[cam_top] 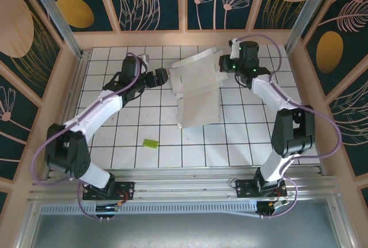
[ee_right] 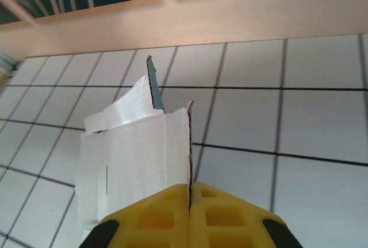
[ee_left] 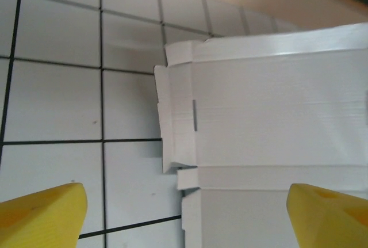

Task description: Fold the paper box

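1. Right gripper (ee_right: 190,193): jaws clamped on a thin raised edge of the paper box (ee_right: 144,156). The card stands upright out of the yellow pads.
2. Left gripper (ee_left: 184,213): jaws spread wide, nothing held. The box's white end flap lies just ahead, and a lower corner reaches in between the fingertips.
3. Box location: far-centre of the tiled table (cam_top: 247,144), between the two grippers. It is white side up and mostly flat, lifted at the right gripper's end, with a turquoise sliver showing at the raised flap.
4. Handling, my read: light, thin card. It should hinge easily at the creases and spring back if let go. It looks smooth, so it may slide on the tiles, and a hard mid-panel pinch would likely dent it.
5. Grip points: free flap edges close to a crease. For the left gripper, that means the end flap's outer edge.
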Controlling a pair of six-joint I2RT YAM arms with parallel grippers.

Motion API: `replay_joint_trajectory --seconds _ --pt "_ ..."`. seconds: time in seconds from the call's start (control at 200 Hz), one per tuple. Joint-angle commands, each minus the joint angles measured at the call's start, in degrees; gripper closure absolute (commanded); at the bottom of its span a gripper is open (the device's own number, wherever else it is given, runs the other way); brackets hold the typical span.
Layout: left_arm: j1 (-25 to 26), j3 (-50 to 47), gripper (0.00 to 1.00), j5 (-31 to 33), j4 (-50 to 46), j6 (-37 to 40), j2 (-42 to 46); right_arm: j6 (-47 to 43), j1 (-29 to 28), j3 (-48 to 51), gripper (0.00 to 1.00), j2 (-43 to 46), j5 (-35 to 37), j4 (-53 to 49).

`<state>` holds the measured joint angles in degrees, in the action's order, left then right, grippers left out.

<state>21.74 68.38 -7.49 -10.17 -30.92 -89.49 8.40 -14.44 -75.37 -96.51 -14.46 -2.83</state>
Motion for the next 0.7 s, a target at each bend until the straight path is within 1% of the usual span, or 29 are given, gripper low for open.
replay_joint_trajectory --seconds 0.0,0.065,0.08,0.16,0.265,0.4,0.536,0.651,0.696 --pt "-1.3 3.7 0.14 -3.4 -3.0 2.8 -5.2 4.8 -3.0 3.4 0.97 2.8 0.6 5.3" --pt "-1.9 5.5 0.17 -3.9 -2.6 3.0 -8.3 5.8 -4.6 4.8 0.97 3.7 1.5 6.0" --pt "-2.0 5.9 0.18 -3.9 -2.6 3.0 -10.1 6.1 -5.1 5.2 0.97 4.1 1.9 6.1" --pt "-2.3 7.7 0.2 -2.0 -2.6 3.1 -14.1 6.8 -6.7 6.5 0.97 4.9 2.6 6.8" --pt "-2.9 8.3 0.21 0.4 -1.7 3.1 -17.4 7.4 -8.1 8.1 0.97 5.8 3.7 7.6" --pt "-3.5 8.4 0.28 0.2 -1.1 3.5 -20.9 8.2 -9.0 9.0 0.97 5.9 3.6 8.1" --pt "-3.6 7.6 0.38 0.1 -0.7 3.5 -23.5 8.1 -9.8 9.2 0.97 5.3 4.0 8.0" --pt "-3.7 6.7 0.51 -0.6 0.1 3.1 -24.4 8.2 -10.0 9.5 0.97 5.1 4.3 8.5" --pt "-3.7 6.6 0.57 -0.7 0.2 3.1 -24.7 8.2 -10.0 9.6 0.97 4.9 4.4 8.7"
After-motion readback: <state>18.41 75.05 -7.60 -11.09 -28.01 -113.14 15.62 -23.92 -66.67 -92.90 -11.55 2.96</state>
